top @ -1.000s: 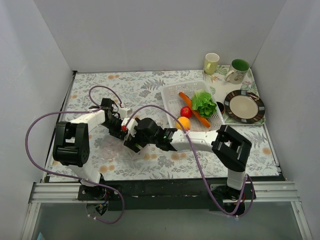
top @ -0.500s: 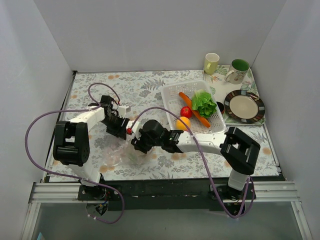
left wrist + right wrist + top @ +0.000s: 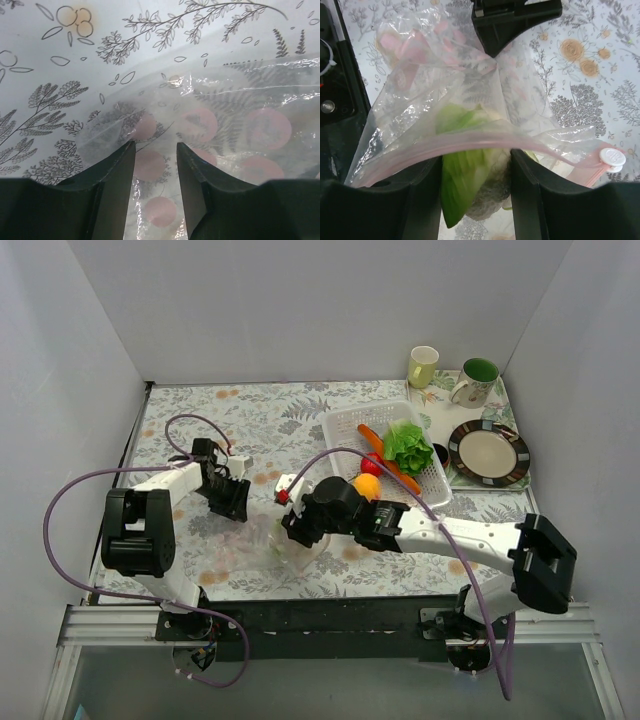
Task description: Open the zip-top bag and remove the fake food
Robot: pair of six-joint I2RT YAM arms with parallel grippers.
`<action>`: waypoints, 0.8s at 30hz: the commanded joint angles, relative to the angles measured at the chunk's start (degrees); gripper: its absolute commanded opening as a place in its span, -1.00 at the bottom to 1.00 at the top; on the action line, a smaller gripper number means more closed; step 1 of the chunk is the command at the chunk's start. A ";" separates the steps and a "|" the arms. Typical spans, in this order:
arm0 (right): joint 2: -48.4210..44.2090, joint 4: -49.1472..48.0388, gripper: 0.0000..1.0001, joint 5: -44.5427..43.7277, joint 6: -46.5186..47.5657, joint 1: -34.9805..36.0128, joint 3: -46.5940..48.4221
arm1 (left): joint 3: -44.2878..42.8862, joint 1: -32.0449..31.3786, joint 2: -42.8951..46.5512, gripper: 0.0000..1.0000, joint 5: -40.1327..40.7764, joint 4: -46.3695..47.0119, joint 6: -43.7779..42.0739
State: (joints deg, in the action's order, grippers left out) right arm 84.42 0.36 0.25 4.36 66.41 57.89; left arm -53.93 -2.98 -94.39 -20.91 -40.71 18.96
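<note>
The zip-top bag (image 3: pixel 256 540) is lying on the near part of the worktop (image 3: pixel 190 420), left of centre, strung between the two arms. Its long axis is running from far-left to near-right, with the closed end toward the left gripper (image 3: pixel 155 147) and the mouth toward the right gripper (image 3: pixel 476 170). The pink zip strip (image 3: pixel 485 141) is bowing open across the mouth, with the white slider (image 3: pixel 612 157) sitting at one end of it. The fake food (image 3: pixel 462 185) in the bag, a green leafy piece with a whitish piece touching it, is sitting at the mouth and poking past the strip toward the right wrist. The right jaws are standing one on each side of the green piece, which is filling the gap, and they are judged to be gripping it. The left jaws are standing narrowly apart with the bag's film passing between them. The film is lying spread out there, but whether they are clamping it cannot be told. The right arm is the nearer to the food, and withdrawal is judged to call for a pull along the bag's axis, away from the left gripper. The white basket (image 3: pixel 345 425), well apart to the far right, is holding other toy foods.
</note>
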 commanded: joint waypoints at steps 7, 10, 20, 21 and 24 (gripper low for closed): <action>-11.56 4.02 -0.97 -9.82 -0.50 0.12 -0.76 | 7.34 1.05 -6.07 -0.24 8.07 5.90 -2.70; -13.84 6.84 -0.97 -13.34 0.73 0.03 -0.76 | 8.75 1.14 -6.24 -0.24 8.95 7.39 -3.31; -23.77 11.77 -0.97 -25.46 2.49 -1.19 -0.58 | 10.17 5.33 -8.00 -0.24 11.06 11.18 -4.11; -25.17 11.07 -0.97 -24.78 2.41 -1.89 -0.58 | 8.68 6.05 -8.44 -0.25 11.06 11.09 -3.93; -25.80 10.80 -0.97 -24.15 3.45 -4.53 0.29 | 6.39 7.81 -9.76 -0.25 10.62 10.12 -3.32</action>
State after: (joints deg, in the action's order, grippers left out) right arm 60.84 13.65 -20.49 5.98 64.23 56.47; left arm -51.03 1.45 -94.61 -24.62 -29.36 18.85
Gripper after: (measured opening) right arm 0.538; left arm 0.372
